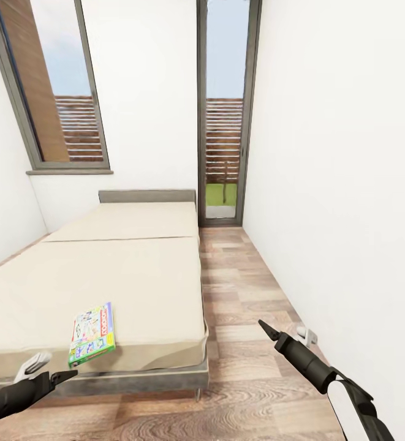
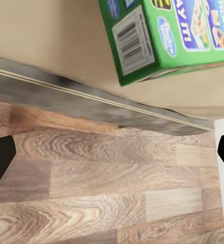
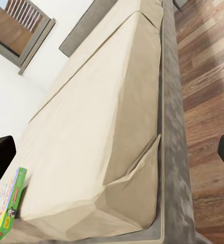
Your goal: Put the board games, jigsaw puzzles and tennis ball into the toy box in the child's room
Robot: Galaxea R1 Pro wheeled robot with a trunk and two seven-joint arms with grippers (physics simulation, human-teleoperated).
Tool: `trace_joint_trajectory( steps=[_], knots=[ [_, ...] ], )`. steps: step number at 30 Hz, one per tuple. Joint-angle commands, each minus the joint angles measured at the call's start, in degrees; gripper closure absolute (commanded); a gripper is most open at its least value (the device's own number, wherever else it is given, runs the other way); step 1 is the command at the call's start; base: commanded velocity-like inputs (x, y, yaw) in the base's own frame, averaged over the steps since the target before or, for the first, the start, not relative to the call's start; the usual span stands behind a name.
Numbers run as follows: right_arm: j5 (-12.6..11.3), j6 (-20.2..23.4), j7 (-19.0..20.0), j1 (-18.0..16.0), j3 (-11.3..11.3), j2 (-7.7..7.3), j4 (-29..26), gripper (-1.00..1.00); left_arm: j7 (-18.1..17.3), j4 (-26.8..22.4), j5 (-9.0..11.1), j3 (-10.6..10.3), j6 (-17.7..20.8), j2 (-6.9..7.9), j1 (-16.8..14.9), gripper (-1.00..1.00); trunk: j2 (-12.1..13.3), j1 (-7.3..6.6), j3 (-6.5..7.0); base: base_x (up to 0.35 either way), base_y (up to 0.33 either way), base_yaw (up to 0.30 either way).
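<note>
We are looking at a thin flat board game box with a white, green and yellow printed lid point(image 1: 92, 334), which is lying flat near the front edge of the low wide bed with two cream mattresses and a grey frame point(image 1: 135, 269). From the left wrist view, its green side with a barcode point(image 2: 162, 38) is sitting just above the bed's edge. Our left gripper point(image 1: 46, 366) is hovering just beside the box, off the bed's front edge, with its dark fingers point(image 2: 0, 160) spread wide and holding nothing. Our right gripper point(image 1: 287, 334) is hanging over the brown-grey wood-plank floor point(image 1: 251, 294), well apart from the box, equally wide open and empty.
</note>
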Motion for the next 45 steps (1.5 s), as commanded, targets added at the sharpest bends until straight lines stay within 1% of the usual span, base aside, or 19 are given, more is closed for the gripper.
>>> trace_joint_trajectory(
  steps=[1, 3, 6, 15, 18, 26, 35, 45],
  knots=[
    [-0.5, 0.5, 0.1, 0.0, -0.1, 0.01, 0.0, -1.00, -0.6, 0.0, -0.6, 0.2, 0.3, -0.04, -0.1, -1.00, -0.4, 0.21, -0.24, 0.000, 0.000, 0.000],
    [-0.5, 0.5, 0.1, 0.0, -0.1, 0.01, 0.0, -1.00, -0.6, 0.0, -0.6, 0.2, 0.3, -0.04, -0.1, -1.00, -1.2, 0.65, -0.60, 0.000, 0.000, 0.000],
    [-0.5, 0.5, 0.1, 0.0, -0.1, 0.01, 0.0, -1.00, -0.8, 0.0, -0.6, 0.2, 0.3, -0.04, -0.1, -1.00, -1.2, 0.65, -0.60, 0.000, 0.000, 0.000],
    [-0.5, 0.5, 0.1, 0.0, -0.1, 0.01, 0.0, -1.00, -3.7, -0.1, 0.2, 0.2, 0.3, -0.11, -0.1, -1.00, -1.2, 0.65, -0.60, 0.000, 0.000, 0.000],
    [-0.5, 0.5, 0.1, 0.0, -0.1, 0.01, 0.0, -1.00, -4.0, -0.1, 0.2, 0.2, 0.3, -0.18, -0.1, -1.00, -1.2, 0.65, -0.60, 0.000, 0.000, 0.000],
    [-0.5, 0.5, 0.1, 0.0, -0.1, 0.01, 0.0, -1.00, -4.3, -0.3, 0.3, 0.1, 0.3, -1.01, 0.0, -1.00, -1.2, 0.65, -0.60, 0.000, 0.000, 0.000],
    [-0.5, 0.5, 0.1, 0.0, -0.1, 0.01, 0.0, -1.00, -5.6, -0.5, 0.3, 0.1, 0.3, -1.07, -0.1, -1.00, -1.2, 0.65, -0.60, 0.000, 0.000, 0.000],
    [-0.4, 0.5, 0.1, 0.0, -0.1, 0.01, 0.0, -1.00, -6.1, -0.4, 0.3, 0.5, 0.4, -0.95, -0.1, -1.00, -1.2, 0.65, -0.60, 0.000, 0.000, 0.000]
  ],
)
